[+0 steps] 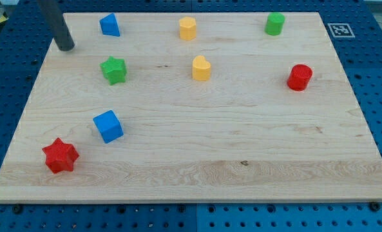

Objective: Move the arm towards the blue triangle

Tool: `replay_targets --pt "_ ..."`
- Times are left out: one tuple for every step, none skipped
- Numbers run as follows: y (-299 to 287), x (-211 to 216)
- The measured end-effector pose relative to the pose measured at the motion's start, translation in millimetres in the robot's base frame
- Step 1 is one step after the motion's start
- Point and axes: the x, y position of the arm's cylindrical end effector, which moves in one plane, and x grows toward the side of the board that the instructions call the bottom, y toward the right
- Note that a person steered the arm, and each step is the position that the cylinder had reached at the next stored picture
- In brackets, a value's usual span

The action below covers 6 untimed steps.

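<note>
Red star (60,156) lower left, my tip (66,47) left of blue triangle (109,25)

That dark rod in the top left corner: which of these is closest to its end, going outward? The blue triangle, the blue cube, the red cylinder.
1. Blue triangle, right of my tip.
2. Blue cube, lower left.
3. Red cylinder, far right.

The rod (57,26) above my tip (66,48) is cut off by the view's top edge.
</note>
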Motion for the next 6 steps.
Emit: replay_targets --pt "16.1 -17.4" --pt "34.6 -18.0" --pt "39.8 -18.0" --pt "39.9 -18.0" --pt "45.5 -17.9" --pt "52.0 -17.8"
